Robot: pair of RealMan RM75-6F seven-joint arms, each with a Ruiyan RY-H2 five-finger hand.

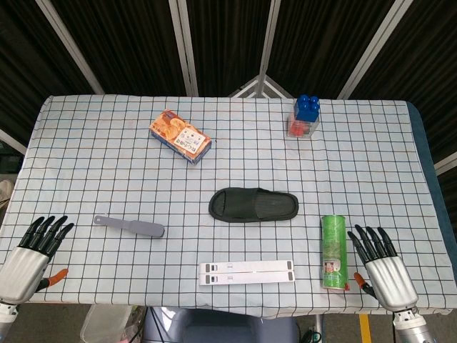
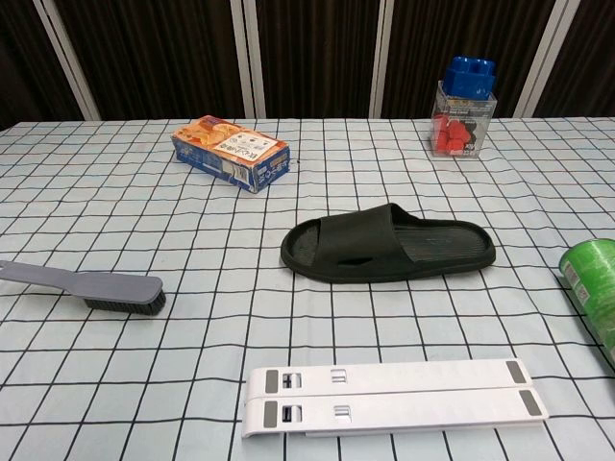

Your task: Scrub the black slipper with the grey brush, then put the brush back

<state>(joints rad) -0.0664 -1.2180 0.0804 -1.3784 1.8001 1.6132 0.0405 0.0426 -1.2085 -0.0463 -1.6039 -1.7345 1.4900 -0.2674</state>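
Slipper point(image 1: 253, 205) is the landmark here: the black slipper lies flat in the middle of the checked cloth point(image 1: 86, 150), sole down. The grey brush point(image 1: 130, 227) rests well to its left, bristles down, handle pointing away from the slipper. Both hands are empty with fingers spread — the left hand point(image 1: 32, 254) beyond the brush near the table edge, the right hand point(image 1: 382, 268) to the slipper's right, just beside a lying green can point(image 1: 333, 252).

In my judgement the slipper may slide under the scrubbing, because nothing holds it and the cloth looks smooth. The right hand could also knock the can and make it roll.

The orange box point(image 1: 180, 135) behind the slipper carries print, and so does the can, but none of it is readable.
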